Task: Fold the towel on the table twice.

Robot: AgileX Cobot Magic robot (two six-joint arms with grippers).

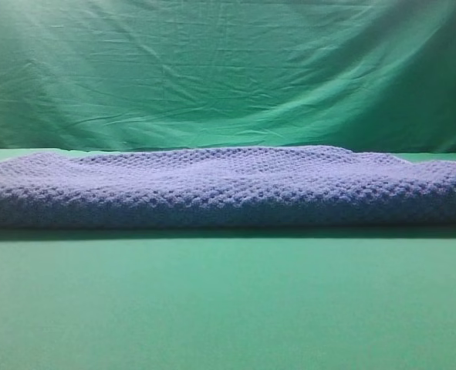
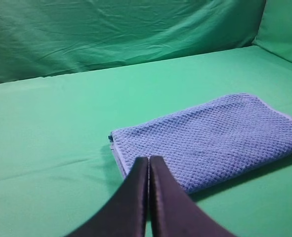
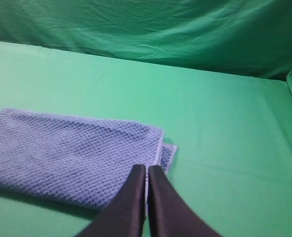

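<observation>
The towel (image 1: 228, 189) lies folded on the table (image 1: 228, 308), a long blue-grey band stretching across nearly the whole width of the high view, its thick folded edge facing the camera. Behind it hangs a wrinkled green curtain (image 1: 228, 69). Neither arm shows in that view.

In the left wrist view, the left gripper (image 2: 148, 159) hangs above the table with its two dark fingers (image 2: 136, 197) pressed flat together, holding nothing. Its tips sit over the towel's (image 2: 210, 138) near left corner, where the paler edges of the layers show in a stack.

In the right wrist view, the right gripper (image 3: 146, 168) is likewise closed and empty, its tips over the towel's (image 3: 71, 153) right end. There a lower layer pokes out slightly past the upper one. Bare green table (image 3: 225, 148) extends to the right.
</observation>
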